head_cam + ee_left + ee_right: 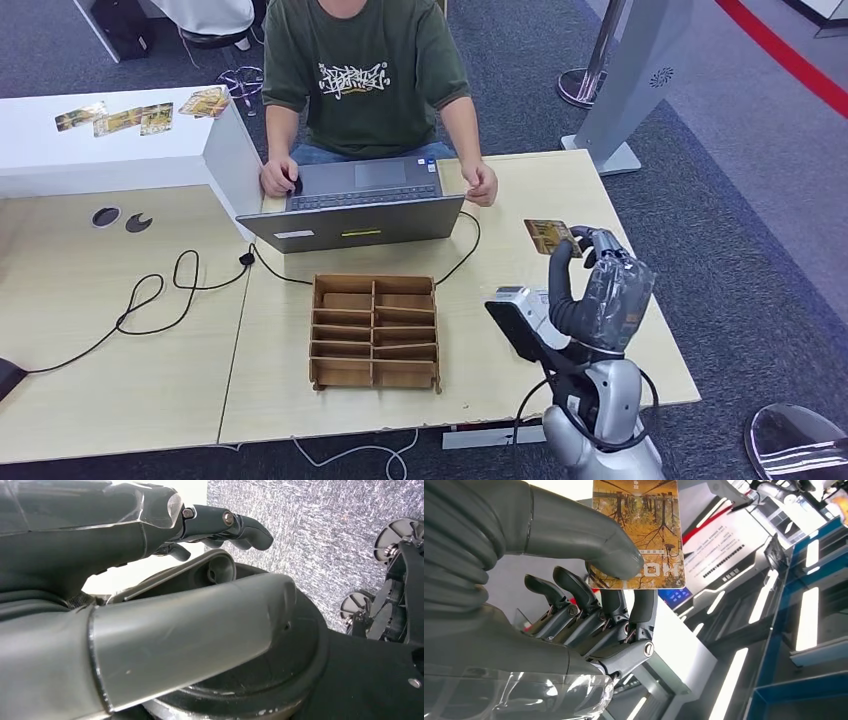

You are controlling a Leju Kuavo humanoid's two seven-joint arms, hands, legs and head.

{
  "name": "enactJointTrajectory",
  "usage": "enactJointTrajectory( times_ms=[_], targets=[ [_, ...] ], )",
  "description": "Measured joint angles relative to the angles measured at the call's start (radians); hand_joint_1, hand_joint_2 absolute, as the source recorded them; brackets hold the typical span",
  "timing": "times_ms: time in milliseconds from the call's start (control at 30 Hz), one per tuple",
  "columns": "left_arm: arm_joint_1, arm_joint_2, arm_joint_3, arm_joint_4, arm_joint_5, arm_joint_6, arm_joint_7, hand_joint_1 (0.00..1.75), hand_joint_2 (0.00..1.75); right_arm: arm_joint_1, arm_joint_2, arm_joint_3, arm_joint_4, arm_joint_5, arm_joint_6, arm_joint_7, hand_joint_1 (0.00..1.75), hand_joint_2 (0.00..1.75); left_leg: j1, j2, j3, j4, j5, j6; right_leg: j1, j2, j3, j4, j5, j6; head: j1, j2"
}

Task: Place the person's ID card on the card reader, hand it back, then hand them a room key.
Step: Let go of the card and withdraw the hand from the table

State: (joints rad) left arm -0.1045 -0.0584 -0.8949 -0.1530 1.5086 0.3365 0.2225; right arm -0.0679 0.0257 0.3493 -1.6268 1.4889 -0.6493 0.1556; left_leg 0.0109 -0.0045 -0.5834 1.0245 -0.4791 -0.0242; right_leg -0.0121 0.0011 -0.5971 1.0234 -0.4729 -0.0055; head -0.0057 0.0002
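Right hand (598,285) raised over the right side of the tabletop (120,340), thumb and fingers pinching a card (546,236) with a yellow-brown tree print; card held up in the air toward the seated person (362,75), near their hand (480,184). Card reader (522,312) sits just below the right hand. Wooden compartment tray (374,333) mid-tabletop, laptop (358,205) behind it. Left hand (150,555) hangs by the robot's body over carpet, fingers loosely extended, holding nothing.

Pale wooden table (120,330), laptop (360,205), wooden compartment tray (374,332), black cable (150,300)
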Motion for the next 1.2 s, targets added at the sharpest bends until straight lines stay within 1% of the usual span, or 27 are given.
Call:
enactJointTrajectory(
  times_ms=[167,533,767,1000,1200],
  targets=[
    [-0.002,-0.001,-0.001,0.000,-0.013,-0.001,0.000,0.00,0.00,-0.082,0.012,0.029,0.067,0.062,0.000,0.030,1.75,1.75,0.000,0.000,0.000,0.000,0.000,0.000,0.000,0.000,0.000,0.000,0.000,0.000,0.000,0.000],
    [-0.005,-0.007,-0.031,0.000,-0.048,-0.006,0.010,0.00,0.00,-0.302,0.060,0.107,0.272,0.071,0.000,0.036,1.75,1.75,0.000,0.000,0.000,0.000,0.001,-0.001,0.000,0.000,0.000,0.000,0.001,0.000,0.000,0.000],
    [-0.008,-0.008,-0.050,0.000,-0.066,-0.006,0.016,0.00,0.00,-0.437,0.107,0.151,0.431,0.073,0.001,0.049,1.75,1.75,0.000,0.000,0.000,0.000,0.001,-0.001,0.000,0.000,0.000,0.001,0.001,0.000,0.000,0.000],
    [-0.020,-0.009,-0.080,0.000,-0.091,-0.001,0.039,0.00,0.00,-0.581,0.173,0.187,0.608,0.079,0.005,0.078,1.75,1.75,0.000,0.000,0.000,0.000,0.002,-0.001,0.000,0.000,-0.001,0.001,0.001,0.000,0.000,0.000],
    [-0.034,-0.010,-0.104,0.000,-0.113,0.004,0.056,0.00,0.00,-0.685,0.213,0.212,0.757,0.082,0.001,0.112,1.75,1.75,0.000,0.000,0.000,0.000,0.002,-0.001,0.000,0.000,0.000,0.001,0.001,0.000,0.000,0.000]
  ],
)
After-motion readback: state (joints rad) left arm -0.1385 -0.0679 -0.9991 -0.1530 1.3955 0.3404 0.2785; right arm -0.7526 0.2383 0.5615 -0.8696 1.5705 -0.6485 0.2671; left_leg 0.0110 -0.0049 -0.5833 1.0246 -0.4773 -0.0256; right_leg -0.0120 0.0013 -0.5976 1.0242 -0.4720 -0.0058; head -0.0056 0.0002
